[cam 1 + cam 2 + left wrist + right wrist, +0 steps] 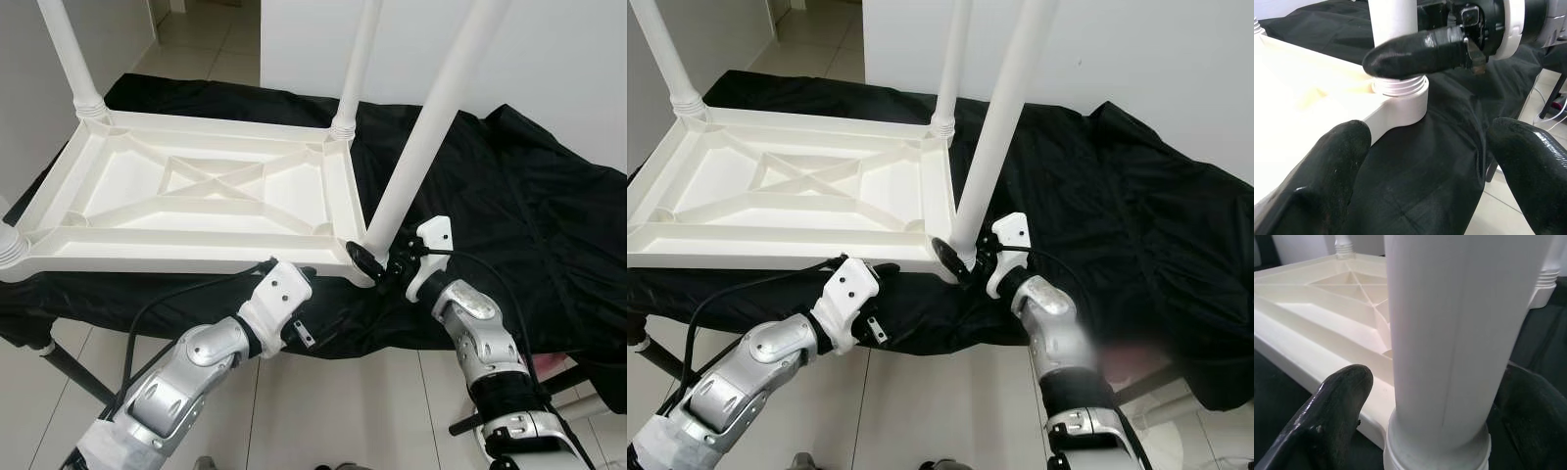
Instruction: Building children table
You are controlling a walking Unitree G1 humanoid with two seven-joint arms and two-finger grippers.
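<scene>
A white plastic children's table (176, 257) lies upside down on a black cloth (509, 196). Its legs stand up from the corners. My right gripper (378, 264) is shut on the near right leg (431, 127), just above that leg's threaded collar (1400, 88). One black finger (1415, 51) crosses the front of the leg, and in the right wrist view the fingers (1337, 416) flank the leg (1459, 333). My left gripper (306, 276) is open at the table's front edge, beside that same corner. Between its fingers (1337, 166) there is cloth and nothing else.
Two more legs rise at the far left (69, 54) and far right (358, 64) corners, and a collar (8, 245) shows at the near left corner. A white wall stands behind. Tiled floor (343, 411) lies below the cloth's front edge. A cable (167, 299) runs along my left arm.
</scene>
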